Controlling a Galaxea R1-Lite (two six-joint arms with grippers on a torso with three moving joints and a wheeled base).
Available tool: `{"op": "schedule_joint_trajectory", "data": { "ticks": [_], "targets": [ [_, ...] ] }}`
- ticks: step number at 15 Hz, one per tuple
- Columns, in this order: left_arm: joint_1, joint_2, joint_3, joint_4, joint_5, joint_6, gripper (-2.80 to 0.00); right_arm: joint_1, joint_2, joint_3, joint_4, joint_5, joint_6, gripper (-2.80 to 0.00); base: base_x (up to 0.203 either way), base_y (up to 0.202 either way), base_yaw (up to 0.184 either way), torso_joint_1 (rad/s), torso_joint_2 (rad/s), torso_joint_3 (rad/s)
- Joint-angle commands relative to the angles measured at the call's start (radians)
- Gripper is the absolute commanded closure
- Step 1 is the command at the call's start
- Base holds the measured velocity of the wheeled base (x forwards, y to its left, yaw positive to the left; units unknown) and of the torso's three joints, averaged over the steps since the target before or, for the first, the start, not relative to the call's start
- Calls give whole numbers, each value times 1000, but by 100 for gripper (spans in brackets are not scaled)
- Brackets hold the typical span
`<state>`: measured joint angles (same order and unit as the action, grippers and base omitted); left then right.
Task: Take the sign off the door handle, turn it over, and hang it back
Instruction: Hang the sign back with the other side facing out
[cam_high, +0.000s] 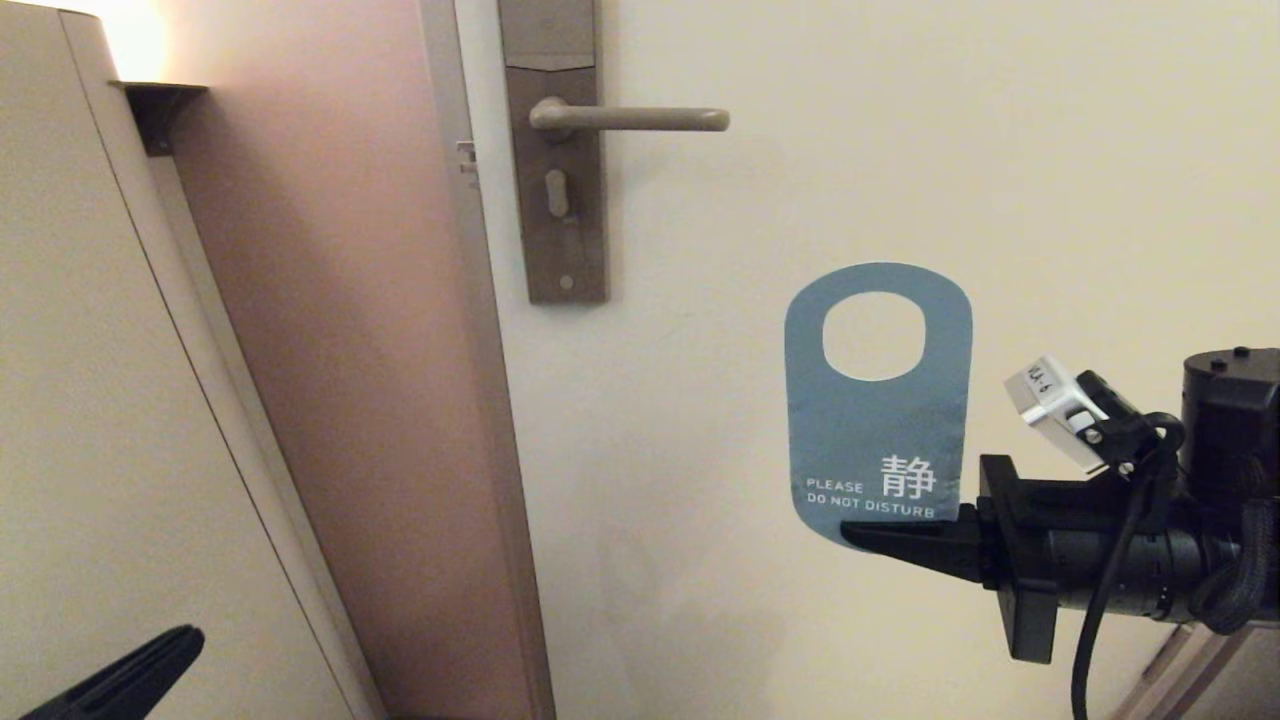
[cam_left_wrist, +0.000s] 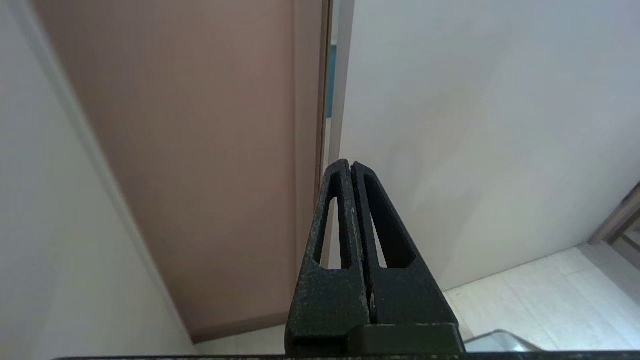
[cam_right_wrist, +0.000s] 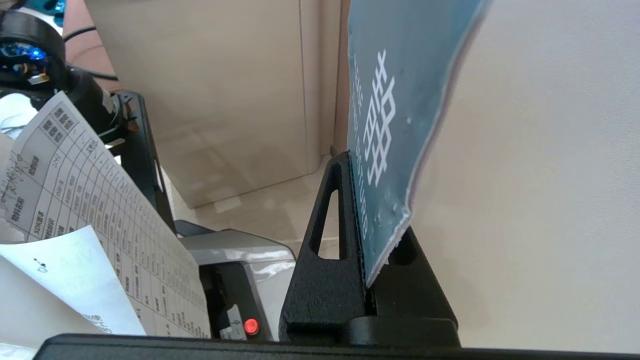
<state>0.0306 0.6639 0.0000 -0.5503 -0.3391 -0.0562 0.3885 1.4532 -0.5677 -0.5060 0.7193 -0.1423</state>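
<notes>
Sign (cam_high: 878, 430): off the door handle (cam_high: 630, 119), at its five o'clock, well apart.
Axis: long axis upright, oval hole toward twelve o'clock.
Face: blue, white "PLEASE DO NOT DISTURB" readable.
Right end effector (cam_high: 862, 534): pinching the sign's bottom edge.
Left end effector (cam_left_wrist: 351, 166): pressed together, holding nothing, low at seven o'clock.
</notes>
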Motion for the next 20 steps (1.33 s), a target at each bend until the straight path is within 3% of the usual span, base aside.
{"op": "schedule_joint_trajectory", "data": {
  "ticks": [1,4,5,6,7,16,18,20],
  "targets": [
    [6,-256,0,142,3,-1,0,-7,-4,0,-3,5,-1,0,0,0,0,0,0,0],
    [-15,-544,-15,381,96,-17,0,-23,-7,1,-3,-1,0,0,0,0,0,0,0,0],
    [-21,-616,-23,466,183,-24,0,-23,-7,2,-3,-1,0,0,0,0,0,0,0,0],
    [-26,-656,-29,532,311,-30,0,-23,-7,0,-3,-1,0,0,0,0,0,0,0,0],
    [-29,-664,-33,576,380,-34,0,-23,-6,0,-3,-1,0,0,0,0,0,0,0,0],
    [-31,-664,-11,570,366,62,0,-23,-7,-6,-3,-1,-2,0,0,0,0,0,0,0],
    [-30,-664,-15,588,321,109,0,-23,-5,-6,-3,-1,-2,0,0,0,0,0,0,0],
    [-31,-664,-12,580,316,110,0,-23,-5,-9,-3,-1,-2,0,0,0,0,0,0,0]
  ]
}}
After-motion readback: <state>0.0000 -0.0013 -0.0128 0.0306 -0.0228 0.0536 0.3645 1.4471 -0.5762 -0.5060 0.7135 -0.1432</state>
